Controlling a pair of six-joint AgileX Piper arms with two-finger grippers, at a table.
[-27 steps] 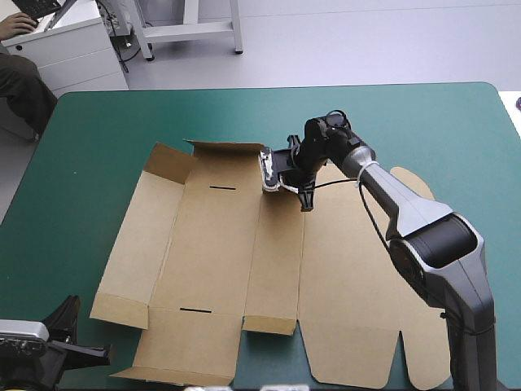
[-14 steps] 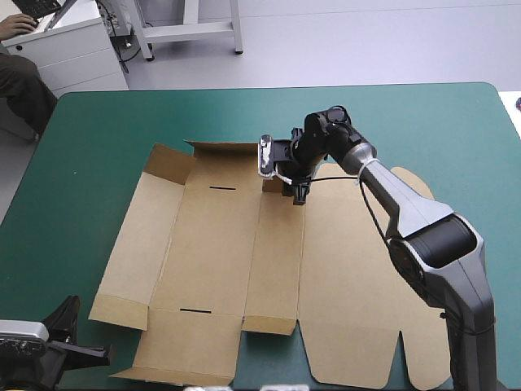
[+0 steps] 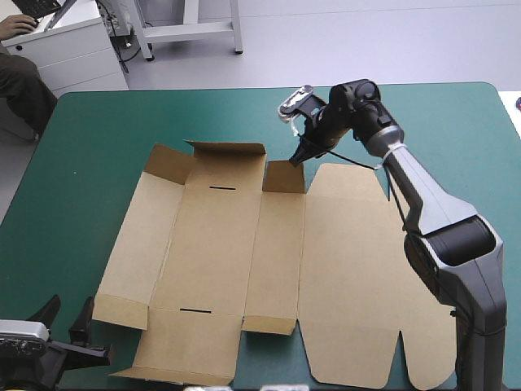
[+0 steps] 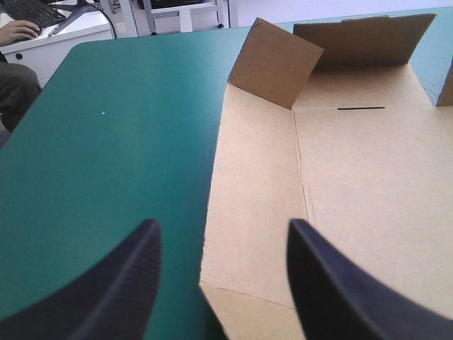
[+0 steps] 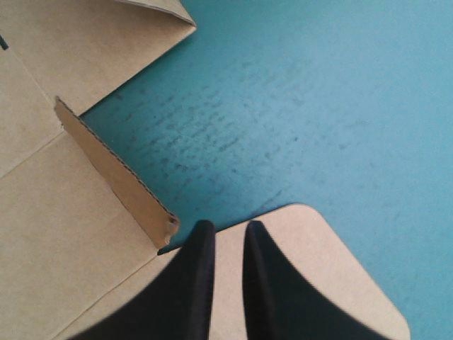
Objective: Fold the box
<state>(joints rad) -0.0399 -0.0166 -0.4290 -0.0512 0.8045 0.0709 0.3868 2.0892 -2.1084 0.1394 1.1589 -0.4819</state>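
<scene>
While the box [image 3: 244, 252] lay opened out flat across the middle of the teal-green cover [image 3: 98, 138], the right gripper [image 3: 295, 160] hung just over the box's far edge, tips right at the corner of the small raised flap [image 3: 285, 177] there. Its black fingers [image 5: 195, 283] were drawn all but together, only a thin slit between them, and the board below showed in that slit. They pointed down just beside the flap's end, over the rounded corner of the box's widest panel. Off the box's near left corner, well clear of the board, sat the left gripper [image 3: 65, 316], fingers spread wide with nothing between them. It looked along the box's left side panel toward the upright corner flap [image 4: 272, 64] at the far end.
</scene>
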